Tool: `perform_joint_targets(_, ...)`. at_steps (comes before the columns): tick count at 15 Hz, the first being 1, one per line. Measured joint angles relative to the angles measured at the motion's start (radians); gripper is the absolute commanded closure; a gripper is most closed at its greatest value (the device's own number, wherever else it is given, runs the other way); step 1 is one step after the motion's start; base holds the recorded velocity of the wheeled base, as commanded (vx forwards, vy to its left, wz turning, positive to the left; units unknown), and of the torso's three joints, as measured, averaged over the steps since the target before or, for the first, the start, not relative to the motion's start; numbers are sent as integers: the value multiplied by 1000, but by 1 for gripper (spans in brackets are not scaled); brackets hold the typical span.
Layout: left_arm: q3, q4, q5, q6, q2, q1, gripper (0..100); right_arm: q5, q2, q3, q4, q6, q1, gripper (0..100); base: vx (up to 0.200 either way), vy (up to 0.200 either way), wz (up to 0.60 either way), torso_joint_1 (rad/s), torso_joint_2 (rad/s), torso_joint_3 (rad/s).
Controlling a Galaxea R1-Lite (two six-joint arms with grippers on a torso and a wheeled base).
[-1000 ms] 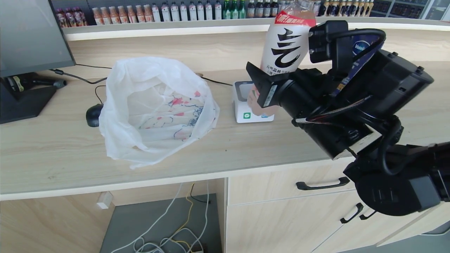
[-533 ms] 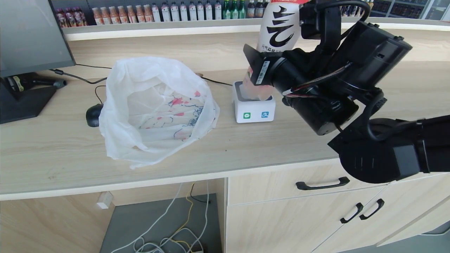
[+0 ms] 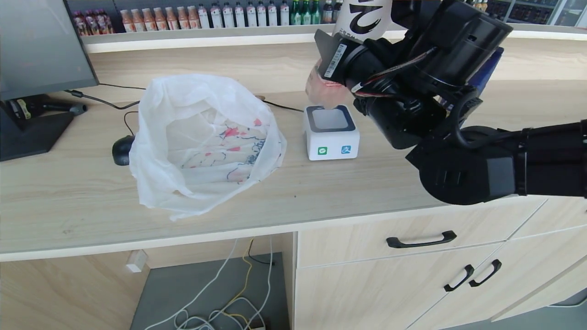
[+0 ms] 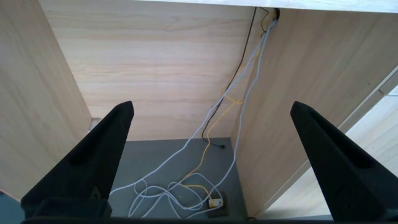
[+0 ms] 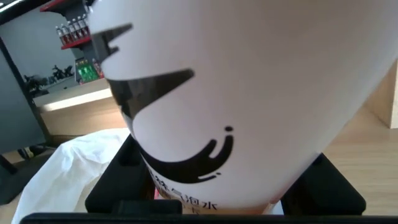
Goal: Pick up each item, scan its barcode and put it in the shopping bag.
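Pale wood-grain counter [image 3: 321, 188] in a shop, with a rear shelf of drinks [image 3: 229, 14]. The right gripper [image 3: 340, 58] is clamped around the bottle [image 3: 322, 88], which hangs roughly upright with its pink base just above the dark window of the white scanner [image 3: 331, 137]; the bottle's white label [image 5: 236, 93] faces the wrist camera. The open white shopping bag [image 3: 206, 137] slumps on the counter beside the scanner, between it and a black mouse [image 3: 121, 150] and a monitor [image 3: 41, 46]. Drawers [image 3: 412, 256] sit below. The left gripper [image 4: 211, 107], fingers spread apart and holding nothing, is held in front of the counter, facing the open space under it where loose cables [image 4: 205, 146] lie.
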Motion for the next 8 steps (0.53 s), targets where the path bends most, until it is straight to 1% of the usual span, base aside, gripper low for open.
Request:
perform_joint_targets(3, 0, 0, 0, 0, 0, 0, 0, -1, 39, -59, 7, 70, -19, 100, 0, 0, 0, 0, 0, 0)
perform_joint_targets(5, 0, 0, 0, 0, 0, 0, 0, -1, 63, -88, 10, 91, -27, 100, 0, 0, 0, 0, 0, 0)
perform_joint_targets(8, 0, 0, 0, 0, 0, 0, 0, -22, 99, -128, 15, 189, -34, 100, 0, 0, 0, 0, 0, 0)
